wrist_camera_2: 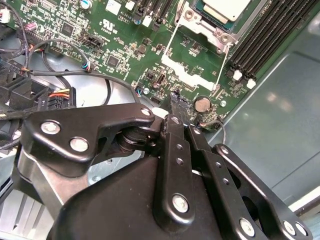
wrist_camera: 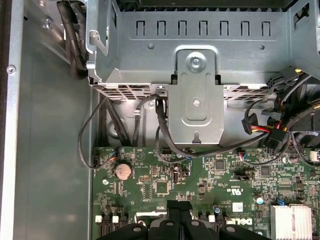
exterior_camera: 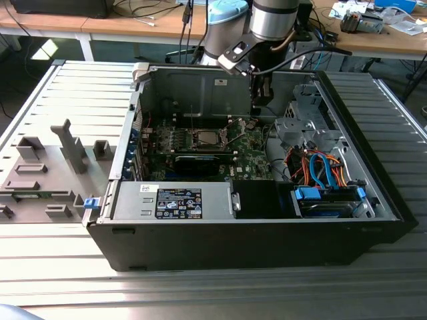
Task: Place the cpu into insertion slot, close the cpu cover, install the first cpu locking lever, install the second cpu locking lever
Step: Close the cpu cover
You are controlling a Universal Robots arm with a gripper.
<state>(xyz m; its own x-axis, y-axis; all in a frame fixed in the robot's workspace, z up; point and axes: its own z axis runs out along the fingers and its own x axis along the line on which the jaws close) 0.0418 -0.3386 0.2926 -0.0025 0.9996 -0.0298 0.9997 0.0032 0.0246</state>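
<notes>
in the second wrist view the tool is narrow, its fingers together and holding nothing, over the green board beside a coin battery. the cpu lies in the insertion slot, and the cpu cover is open. the exterior view shows the computer case on the desk. black cables cross the board's edge.

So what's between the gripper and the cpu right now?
In the second wrist view: green motherboard, two thin wire levers and a pale metal bracket lie between the gripper and the cpu.
</notes>
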